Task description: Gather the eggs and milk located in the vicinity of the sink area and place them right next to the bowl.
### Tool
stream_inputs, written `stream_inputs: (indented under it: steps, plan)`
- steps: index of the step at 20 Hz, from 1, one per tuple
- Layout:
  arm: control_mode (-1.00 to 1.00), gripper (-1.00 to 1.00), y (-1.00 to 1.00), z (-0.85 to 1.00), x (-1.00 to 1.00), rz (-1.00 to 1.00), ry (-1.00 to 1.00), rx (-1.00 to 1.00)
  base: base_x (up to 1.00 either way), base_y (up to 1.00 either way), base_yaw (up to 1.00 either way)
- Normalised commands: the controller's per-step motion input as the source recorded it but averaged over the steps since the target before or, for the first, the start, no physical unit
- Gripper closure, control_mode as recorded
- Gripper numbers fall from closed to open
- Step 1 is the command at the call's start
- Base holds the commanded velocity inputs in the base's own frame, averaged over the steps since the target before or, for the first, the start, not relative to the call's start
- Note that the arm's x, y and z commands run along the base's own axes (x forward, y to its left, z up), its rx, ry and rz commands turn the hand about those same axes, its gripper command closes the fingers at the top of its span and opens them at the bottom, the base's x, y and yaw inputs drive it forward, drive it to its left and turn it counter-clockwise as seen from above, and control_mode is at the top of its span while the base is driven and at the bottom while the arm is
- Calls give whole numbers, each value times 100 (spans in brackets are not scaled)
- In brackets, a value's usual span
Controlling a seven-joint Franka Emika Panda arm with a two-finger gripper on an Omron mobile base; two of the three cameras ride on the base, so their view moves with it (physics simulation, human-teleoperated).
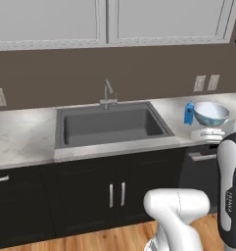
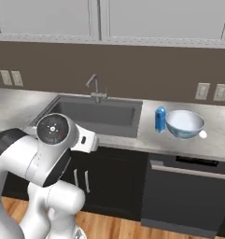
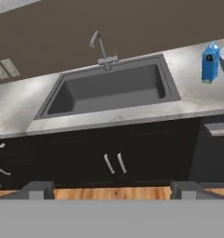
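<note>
On the grey counter [image 1: 21, 137] right of the sink [image 1: 109, 125], milk [image 2: 160, 119] and egg [image 2: 203, 134] flank the bowl [image 2: 185, 123], so we reckon we're done, gripper [image 3: 112, 189] open and empty.

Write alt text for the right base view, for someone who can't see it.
A blue milk carton stands beside a glossy bowl on a grey counter, right of a dark sink with its tap. The white robot arm rises at lower left.

One marking can be made out: small light lettering running lengthwise on the black part of the arm link [image 1: 229, 196] in the left base view, seemingly "FRANKA" but too small to be read surely. A dark mark on the milk [image 3: 209, 62] cannot be read.
</note>
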Motion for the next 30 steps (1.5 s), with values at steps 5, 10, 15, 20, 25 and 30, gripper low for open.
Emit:
stream_inputs:
  steps: [5, 10, 15, 20, 25, 30]
  plan:
    - [100, -100, 0, 0, 0, 0, 0, 0, 0, 100, 0]
    - [100, -100, 0, 0, 0, 0, 0, 0, 0, 100, 0]
    - [100, -100, 0, 0, 0, 0, 0, 0, 0, 100, 0]
    - [100, -100, 0, 0, 0, 0, 0, 0, 1, 100, 0]
    - [100, -100, 0, 0, 0, 0, 0, 0, 8, 100, 0]
    - [100, -100, 0, 0, 0, 0, 0, 0, 17, 100, 1]
